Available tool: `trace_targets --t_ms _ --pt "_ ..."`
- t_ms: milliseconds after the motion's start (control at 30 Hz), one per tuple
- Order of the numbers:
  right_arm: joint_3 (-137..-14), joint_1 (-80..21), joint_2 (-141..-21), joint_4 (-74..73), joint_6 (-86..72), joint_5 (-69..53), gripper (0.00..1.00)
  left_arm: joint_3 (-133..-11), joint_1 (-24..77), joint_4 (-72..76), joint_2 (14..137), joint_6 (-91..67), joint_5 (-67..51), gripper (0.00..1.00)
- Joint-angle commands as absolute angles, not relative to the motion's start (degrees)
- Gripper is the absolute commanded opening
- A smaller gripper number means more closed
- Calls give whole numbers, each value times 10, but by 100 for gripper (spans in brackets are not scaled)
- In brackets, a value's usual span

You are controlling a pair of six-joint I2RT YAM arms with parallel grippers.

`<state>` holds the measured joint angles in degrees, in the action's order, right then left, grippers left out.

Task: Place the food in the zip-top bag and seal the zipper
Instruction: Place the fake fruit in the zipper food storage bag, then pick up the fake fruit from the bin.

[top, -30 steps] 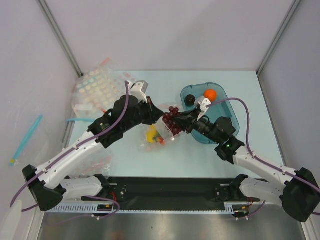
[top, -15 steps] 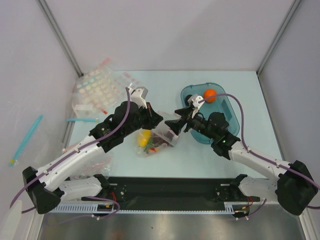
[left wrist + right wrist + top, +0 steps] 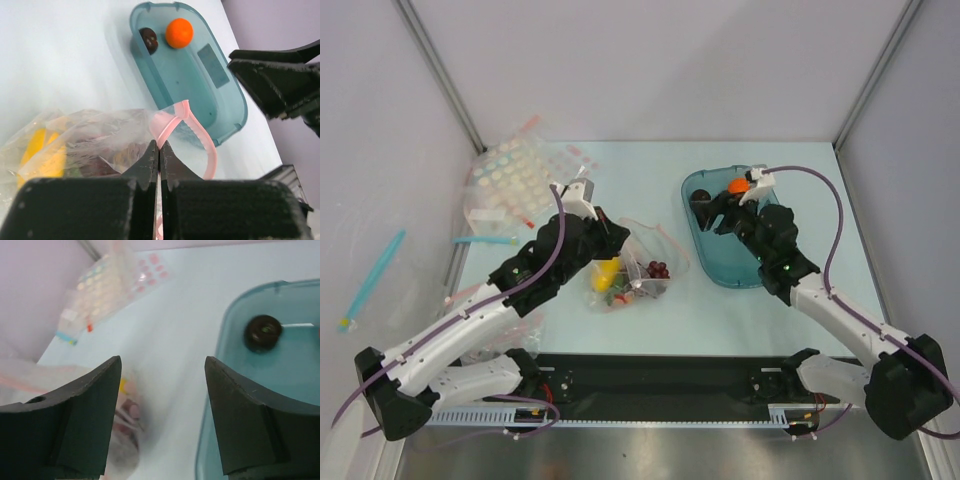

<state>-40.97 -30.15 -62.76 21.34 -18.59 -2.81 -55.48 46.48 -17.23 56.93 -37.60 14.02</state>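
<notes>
Zip-top bag [image 3: 638, 262] lying on table [image 3: 650, 170], film limp, slippery; left end effector [image 3: 159, 145] pinching zipper [image 3: 172, 117] edge, seemingly; right end effector [image 3: 162, 362] spread, hovering near plum [image 3: 263, 331]; hard, round, needing grip across middle.

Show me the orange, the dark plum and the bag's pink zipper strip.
orange [image 3: 179, 33], left wrist view, middle of the fruit.
dark plum [image 3: 263, 331], right wrist view, its upper face.
pink zipper strip [image 3: 167, 122], left wrist view, on its bend.
</notes>
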Motion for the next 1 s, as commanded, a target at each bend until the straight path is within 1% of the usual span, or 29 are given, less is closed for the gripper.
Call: trace_targets --t_ms 0,100,300,400,500,700,800,967 --pt "-437 -234 -660 171 -273 -30 73 -548 463 -142 554 -385 193 0" --pt "-436 -195 -687 167 -294 -47 81 -545 463 -140 555 -385 205 0" --pt "-451 -169 -743 164 -313 -40 83 -536 463 -133 558 -387 217 0" --pt "-452 -163 -765 163 -339 0 85 -533 463 -131 558 -388 225 0" --pt "-453 -161 -798 196 -357 39 86 -533 463 -132 561 -387 227 0" --pt "-528 -161 -893 158 -367 59 90 -525 463 -132 560 -398 236 0" --pt "-562 -161 -935 152 -371 55 94 -527 463 -134 565 -403 232 0" --pt "-635 -161 -1011 128 -394 27 95 -529 463 -137 562 -402 230 0"
